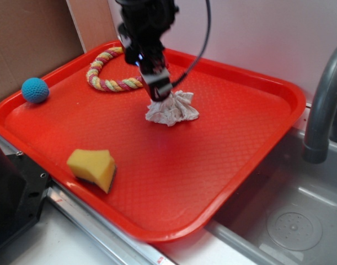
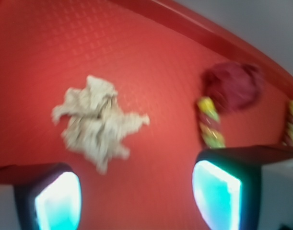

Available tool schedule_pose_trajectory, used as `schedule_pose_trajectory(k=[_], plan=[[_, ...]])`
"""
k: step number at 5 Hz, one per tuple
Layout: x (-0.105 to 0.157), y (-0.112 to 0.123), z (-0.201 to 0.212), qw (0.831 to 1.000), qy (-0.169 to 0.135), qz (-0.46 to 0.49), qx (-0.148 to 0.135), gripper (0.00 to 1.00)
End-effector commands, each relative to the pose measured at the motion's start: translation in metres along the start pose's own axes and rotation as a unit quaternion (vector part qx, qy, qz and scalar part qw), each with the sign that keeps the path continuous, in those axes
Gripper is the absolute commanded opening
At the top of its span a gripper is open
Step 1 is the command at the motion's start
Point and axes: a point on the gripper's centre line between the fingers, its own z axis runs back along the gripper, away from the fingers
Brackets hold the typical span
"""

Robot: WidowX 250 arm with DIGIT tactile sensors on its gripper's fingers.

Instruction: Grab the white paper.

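The white paper (image 1: 172, 109) is a crumpled off-white wad lying on the red tray (image 1: 212, 154), right of its middle and toward the back. My gripper (image 1: 159, 88) hangs just above the wad's left edge in the exterior view. In the wrist view the paper (image 2: 96, 120) lies ahead of and left of the gap between my fingers. My gripper (image 2: 136, 196) is open and empty; the glowing pads (image 2: 217, 194) stand wide apart with bare tray between them.
A yellow sponge (image 1: 92, 167) lies at the tray's front left. A blue ball (image 1: 35, 90) sits on the left rim. A coloured rope (image 1: 110, 77) curves at the back; a separate dark red wad shows in the wrist view. A sink and grey faucet (image 1: 322, 105) are at right.
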Motion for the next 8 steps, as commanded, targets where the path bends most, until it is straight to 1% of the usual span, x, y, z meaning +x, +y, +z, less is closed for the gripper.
schedule_pose_trajectory(k=[1,2,3,4,5,6,7,8], plan=[[0.014,-0.026,-0.043,0.997,-0.005,-0.058,-0.05,1.0],[0.005,-0.027,-0.044,0.996,-0.007,-0.043,-0.076,0.0],[-0.001,-0.024,-0.038,0.996,-0.005,-0.029,-0.079,0.0],[-0.007,-0.011,-0.021,0.997,-0.005,0.006,-0.074,0.0],[-0.019,0.016,0.01,0.994,-0.011,0.075,-0.073,0.0],[-0.042,0.054,0.051,0.981,-0.004,0.184,-0.069,0.0],[-0.067,0.083,0.086,0.953,0.001,0.295,-0.07,0.0],[-0.083,0.093,0.123,0.933,-0.018,0.349,-0.09,0.0]])
